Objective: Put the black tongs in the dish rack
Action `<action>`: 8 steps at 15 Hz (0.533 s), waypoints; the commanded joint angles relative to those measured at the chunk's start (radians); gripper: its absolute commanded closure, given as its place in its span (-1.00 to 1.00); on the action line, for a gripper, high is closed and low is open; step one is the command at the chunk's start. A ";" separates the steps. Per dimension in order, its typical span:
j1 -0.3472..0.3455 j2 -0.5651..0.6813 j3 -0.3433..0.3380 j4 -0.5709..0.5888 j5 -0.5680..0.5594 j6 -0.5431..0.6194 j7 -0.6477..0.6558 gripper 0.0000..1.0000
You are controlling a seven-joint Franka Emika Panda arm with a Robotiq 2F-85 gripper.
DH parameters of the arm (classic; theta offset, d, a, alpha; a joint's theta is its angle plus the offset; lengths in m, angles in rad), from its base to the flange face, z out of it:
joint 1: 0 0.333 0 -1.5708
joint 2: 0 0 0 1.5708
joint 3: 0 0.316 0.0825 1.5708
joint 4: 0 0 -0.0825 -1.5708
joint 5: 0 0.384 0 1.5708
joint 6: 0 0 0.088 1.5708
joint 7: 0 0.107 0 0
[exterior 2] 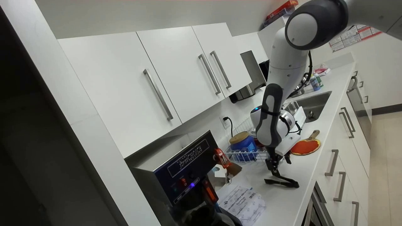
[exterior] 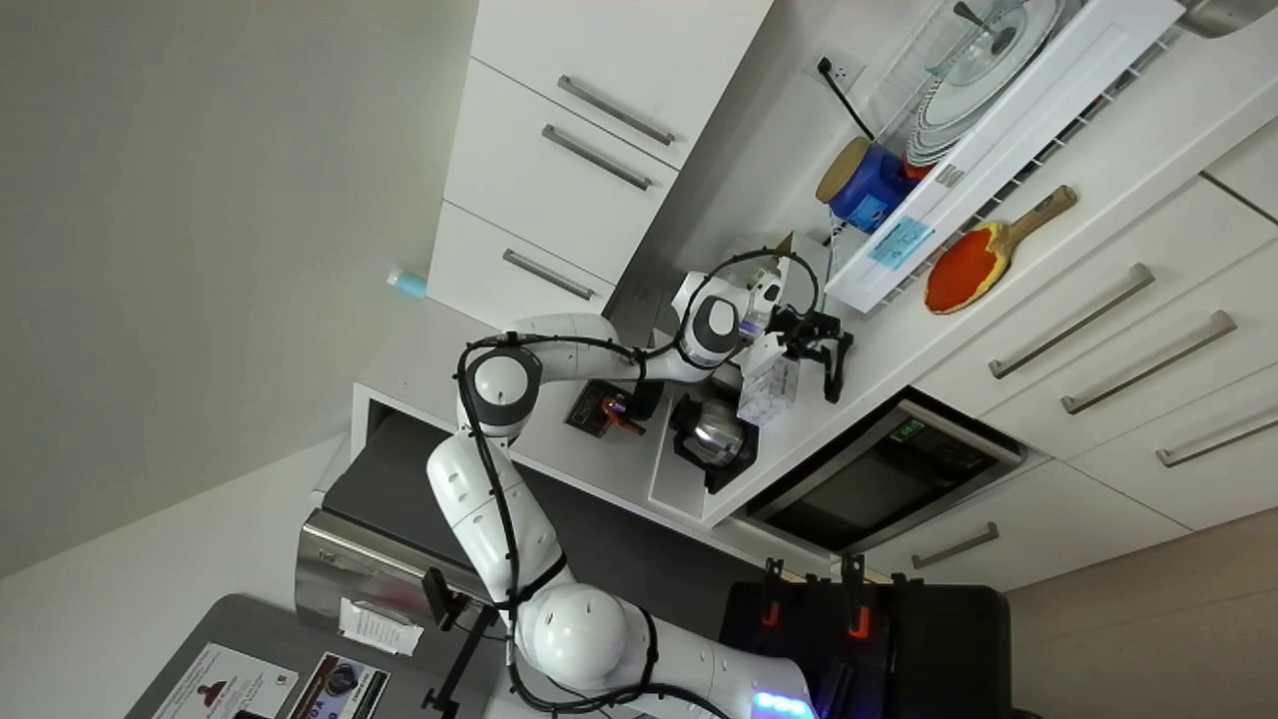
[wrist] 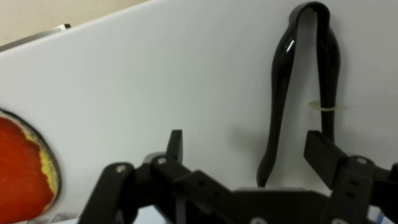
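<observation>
Bent down, with gripper [wrist: 245, 137] parted wide over tongs [wrist: 277, 93] on the counter [wrist: 186, 93], near the rack [exterior: 1003, 155].
In wrist view only, shows a pale band [wrist: 328, 109] round one leg; cannot quite judge contact.

The black tongs [wrist: 278, 84], slim and glossy, lie on the white counter [wrist: 174, 81] with their 2 arms spread in a narrow V, the rounded bend toward the counter's front edge; a thin, pale band [wrist: 328, 109] loops around 1 arm, whose tip is hidden in the wrist view. The dish rack [exterior 2: 260, 156], a large, white, open wire frame, stands near them on the same counter, the tongs outside it and apart from it.
</observation>
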 commanded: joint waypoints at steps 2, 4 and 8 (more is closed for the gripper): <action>0.027 0.067 -0.013 0.067 -0.005 0.009 0.014 -1.00; 0.030 0.084 -0.013 0.081 -0.004 0.010 0.010 -0.47; 0.033 0.104 -0.015 0.098 -0.004 0.010 0.009 0.15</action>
